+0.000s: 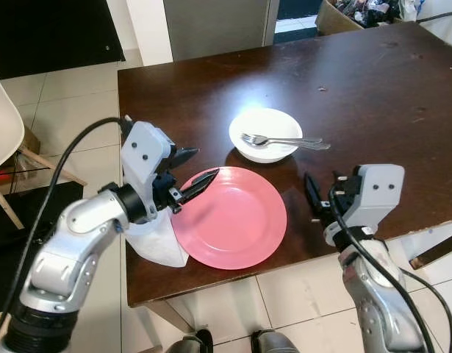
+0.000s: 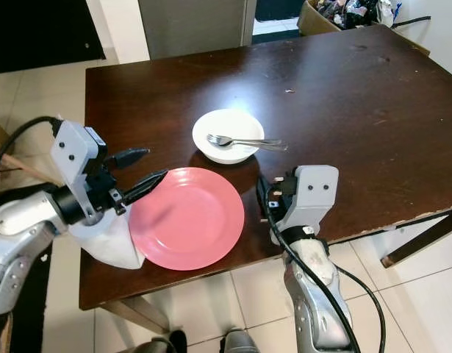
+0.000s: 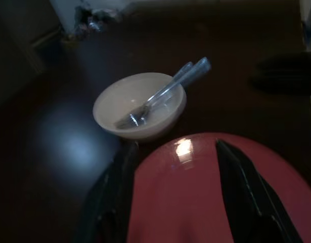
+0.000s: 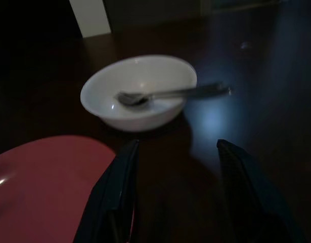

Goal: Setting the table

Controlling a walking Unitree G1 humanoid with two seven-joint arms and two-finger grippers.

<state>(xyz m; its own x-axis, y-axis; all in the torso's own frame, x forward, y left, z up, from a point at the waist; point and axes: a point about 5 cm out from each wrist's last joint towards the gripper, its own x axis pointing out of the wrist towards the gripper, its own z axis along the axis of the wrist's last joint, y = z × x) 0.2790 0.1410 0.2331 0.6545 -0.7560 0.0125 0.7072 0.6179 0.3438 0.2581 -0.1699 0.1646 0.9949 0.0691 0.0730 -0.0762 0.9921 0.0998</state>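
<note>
A pink plate (image 1: 233,217) lies near the front left of the dark wooden table (image 1: 372,88). A white napkin (image 1: 158,239) pokes out from under the plate's left rim and hangs over the table's edge. Just behind the plate stands a white bowl (image 1: 264,134) with a fork and a spoon (image 1: 288,140) resting in it, handles pointing right. My left gripper (image 1: 198,169) is open at the plate's left rim, one finger (image 3: 241,187) over the plate, the other beside it. My right gripper (image 1: 311,193) hovers open to the right of the plate, pointing toward the bowl (image 4: 140,91).
A white chair (image 1: 1,132) stands on the tiled floor to the left. A cardboard box (image 1: 339,16) of clutter sits beyond the table's far edge. The table's front right edge (image 1: 431,220) is chipped. The right half of the tabletop is bare wood.
</note>
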